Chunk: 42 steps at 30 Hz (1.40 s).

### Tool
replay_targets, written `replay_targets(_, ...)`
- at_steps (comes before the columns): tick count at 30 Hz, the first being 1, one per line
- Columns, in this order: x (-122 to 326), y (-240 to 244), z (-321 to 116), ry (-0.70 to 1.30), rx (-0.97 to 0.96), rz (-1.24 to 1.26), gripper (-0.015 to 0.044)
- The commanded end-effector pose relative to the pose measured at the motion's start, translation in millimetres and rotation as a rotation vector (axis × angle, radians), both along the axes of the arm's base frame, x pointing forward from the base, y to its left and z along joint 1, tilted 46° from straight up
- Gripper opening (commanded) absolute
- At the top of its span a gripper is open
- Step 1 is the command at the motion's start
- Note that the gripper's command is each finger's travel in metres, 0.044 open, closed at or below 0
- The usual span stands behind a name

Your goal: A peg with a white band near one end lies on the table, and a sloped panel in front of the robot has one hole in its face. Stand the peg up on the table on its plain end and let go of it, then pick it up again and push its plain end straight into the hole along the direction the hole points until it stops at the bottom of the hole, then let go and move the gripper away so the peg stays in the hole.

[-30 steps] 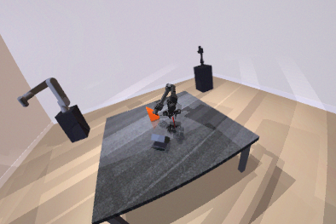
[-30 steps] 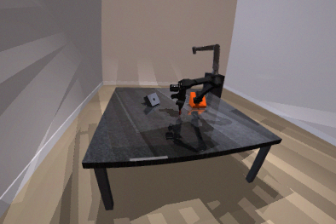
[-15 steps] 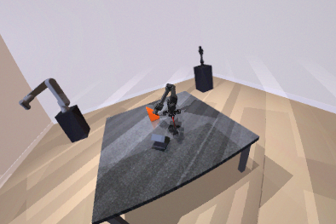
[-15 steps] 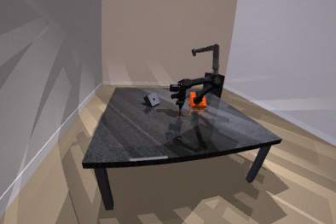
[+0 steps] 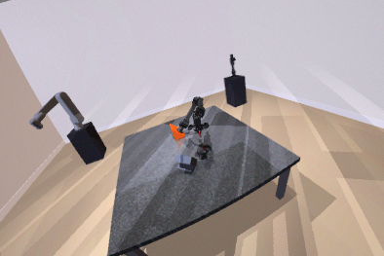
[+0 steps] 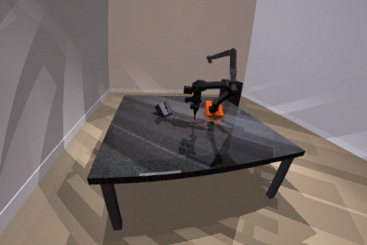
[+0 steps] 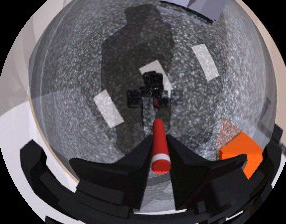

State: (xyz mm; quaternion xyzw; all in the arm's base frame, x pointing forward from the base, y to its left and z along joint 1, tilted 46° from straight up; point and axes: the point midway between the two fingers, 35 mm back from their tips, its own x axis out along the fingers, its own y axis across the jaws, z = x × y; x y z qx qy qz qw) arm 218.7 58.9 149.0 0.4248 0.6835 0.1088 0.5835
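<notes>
The red peg [image 5: 200,134] [image 6: 195,115] [image 7: 159,137] is held upright, with its white band at the upper end and its plain end down. My gripper [image 5: 199,130] [image 6: 196,108] [image 7: 159,137] is shut on it near the banded end. In the wrist view a gap shows between the peg's lower end and its reflection, so it hangs a little above the table [image 5: 146,192] [image 6: 140,156] [image 7: 74,75]. The grey sloped panel [image 5: 186,163] [image 6: 163,109] [image 7: 204,8] stands apart from the peg; its hole cannot be made out.
An orange block [image 5: 176,132] [image 7: 241,150] is beside my arm's base. Two other arms stand on dark pedestals [image 5: 87,144] [image 5: 235,91] beyond the table. White light patches show on the glossy table top in the wrist view.
</notes>
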Motion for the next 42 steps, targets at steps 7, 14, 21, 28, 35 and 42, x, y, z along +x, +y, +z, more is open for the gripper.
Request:
replay_targets(7,-0.8,-24.8,23.2,0.000,0.003,0.002,0.0000)
replay_targets(14,0.1,-29.2,22.9,-0.013,-0.013,0.008,0.0000)
replay_targets(21,4.6,-33.6,13.3,-0.050,-0.064,0.022,0.0000)
replay_targets(28,9.7,-38.2,4.1,-0.088,-0.116,0.033,0.0000)
replay_targets(35,15.2,-43.0,-4.4,-0.127,-0.167,0.043,0.0000)
replay_targets(42,21.1,-48.0,-12.2,-0.166,-0.219,0.051,0.0000)
